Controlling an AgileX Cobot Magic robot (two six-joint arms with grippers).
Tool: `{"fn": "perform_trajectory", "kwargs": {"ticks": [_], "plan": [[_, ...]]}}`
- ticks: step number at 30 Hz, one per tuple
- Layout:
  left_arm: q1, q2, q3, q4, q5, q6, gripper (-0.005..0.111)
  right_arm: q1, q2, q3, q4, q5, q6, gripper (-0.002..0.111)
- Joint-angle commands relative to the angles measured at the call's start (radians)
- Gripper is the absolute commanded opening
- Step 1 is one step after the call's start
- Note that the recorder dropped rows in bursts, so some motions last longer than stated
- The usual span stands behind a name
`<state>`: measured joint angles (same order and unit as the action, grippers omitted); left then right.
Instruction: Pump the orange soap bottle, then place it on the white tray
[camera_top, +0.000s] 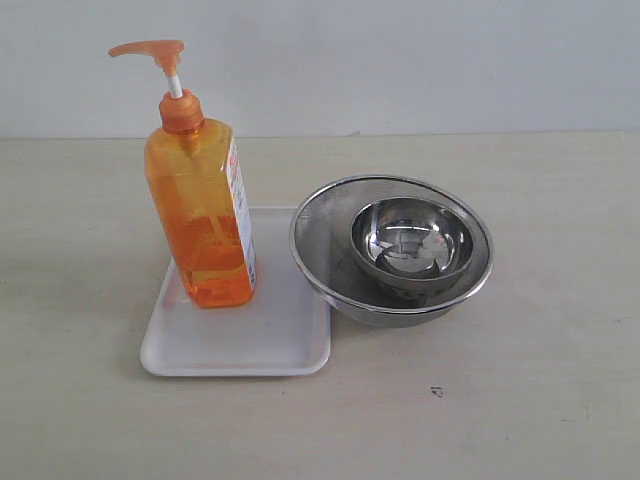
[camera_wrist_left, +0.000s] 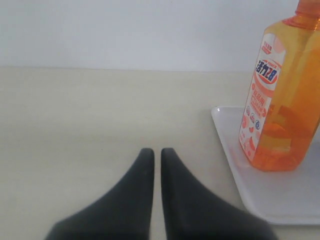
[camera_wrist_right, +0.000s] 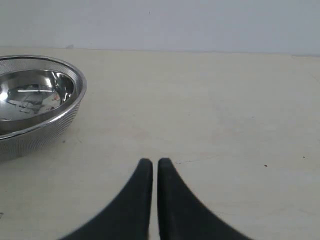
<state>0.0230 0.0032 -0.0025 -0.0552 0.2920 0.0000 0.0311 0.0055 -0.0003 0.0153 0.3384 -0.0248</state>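
The orange soap bottle (camera_top: 200, 215) stands upright on the white tray (camera_top: 270, 340), toward its far left corner in the exterior view, long axis vertical, pump head (camera_top: 150, 48) at the top with its spout pointing left; the left end effector (camera_wrist_left: 156, 152) sits low over the worktop (camera_top: 540, 400), fingers pressed together and gripping nothing, with the bottle ahead of it and off to one side, near but apart; the right end effector (camera_wrist_right: 151, 162) is likewise pressed together and empty, and its camera sees only the nested steel bowls (camera_top: 400, 250), so the left arm looks the nearer. The bottle is clear, flat-sided plastic with a glossy label; the tray is smooth, shallow and round-cornered; the bowls are mirror-bright, the outer one finely meshed, just beside the tray. The placing appears done.
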Motion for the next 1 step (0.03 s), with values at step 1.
{"fn": "perform_trajectory", "kwargs": {"ticks": [1], "plan": [[0.003, -0.003, 0.003, 0.000, 0.003, 0.008, 0.005, -0.002, -0.006, 0.000, 0.000, -0.002, -0.006, 0.001]]}}
